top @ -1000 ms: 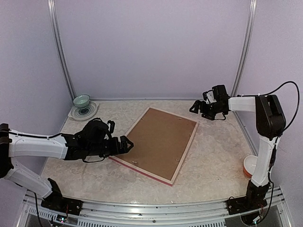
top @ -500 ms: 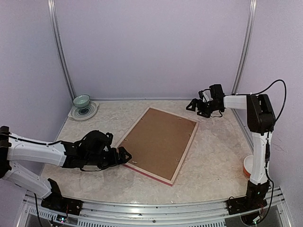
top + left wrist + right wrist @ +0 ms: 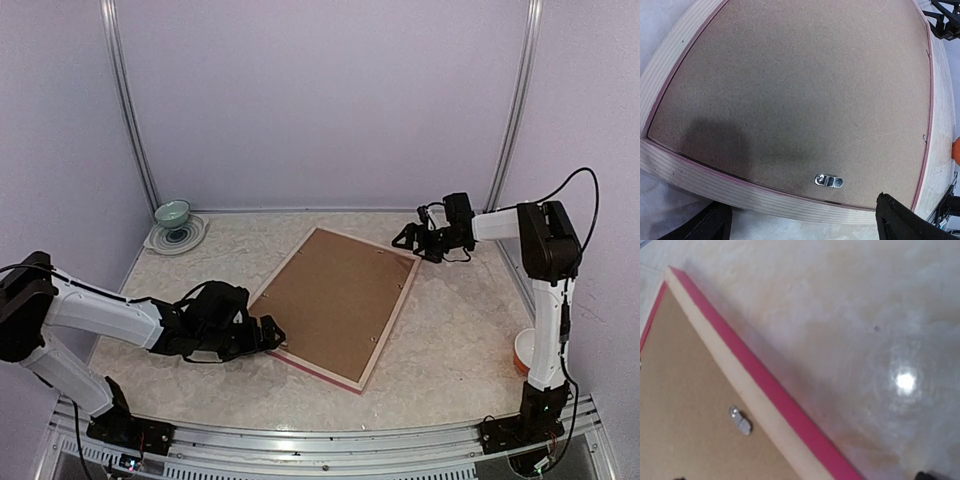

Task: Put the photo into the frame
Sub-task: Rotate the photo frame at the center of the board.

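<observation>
The frame lies face down in the middle of the table, pale wood back up and pink edge showing. A brown backing board fills it. The photo is hidden. My left gripper is open at the frame's near-left corner. In the left wrist view its fingertips straddle the near rail, close to a small metal clip. My right gripper is open just above the far-right corner. The right wrist view shows the pink rail and another clip beneath it.
A green bowl sits on a patterned plate at the back left corner. An orange and white cup stands by the right arm's upright link. The enclosure walls close in the back and both sides.
My left gripper has slid toward the near edge, to the frame's near-left corner. My right gripper has dropped and come in toward the far-right corner. The frame has not moved.
</observation>
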Available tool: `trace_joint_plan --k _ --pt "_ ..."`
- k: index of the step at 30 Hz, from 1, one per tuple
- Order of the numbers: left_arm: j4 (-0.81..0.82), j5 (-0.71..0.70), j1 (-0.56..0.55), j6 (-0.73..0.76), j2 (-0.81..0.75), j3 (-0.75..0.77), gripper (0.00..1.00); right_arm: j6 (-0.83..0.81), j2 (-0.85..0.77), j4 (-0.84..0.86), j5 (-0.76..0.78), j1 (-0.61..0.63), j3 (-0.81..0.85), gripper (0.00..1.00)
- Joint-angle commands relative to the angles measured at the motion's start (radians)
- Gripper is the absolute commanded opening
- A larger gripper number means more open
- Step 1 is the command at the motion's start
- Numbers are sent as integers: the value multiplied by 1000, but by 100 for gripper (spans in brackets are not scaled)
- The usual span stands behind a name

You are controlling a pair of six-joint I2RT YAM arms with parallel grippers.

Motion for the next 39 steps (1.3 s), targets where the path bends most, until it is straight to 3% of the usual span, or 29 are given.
trace_joint_plan --k 1,22,39 --pt "27 7 29 26 47 26 99 34 -47 12 -49 14 -97 99" --pt "39 43 184 173 171 118 99 99 -391 115 70 97 -541 99" --pt "1 155 330 294 344 315 99 106 -584 115 93 177 -733 99"
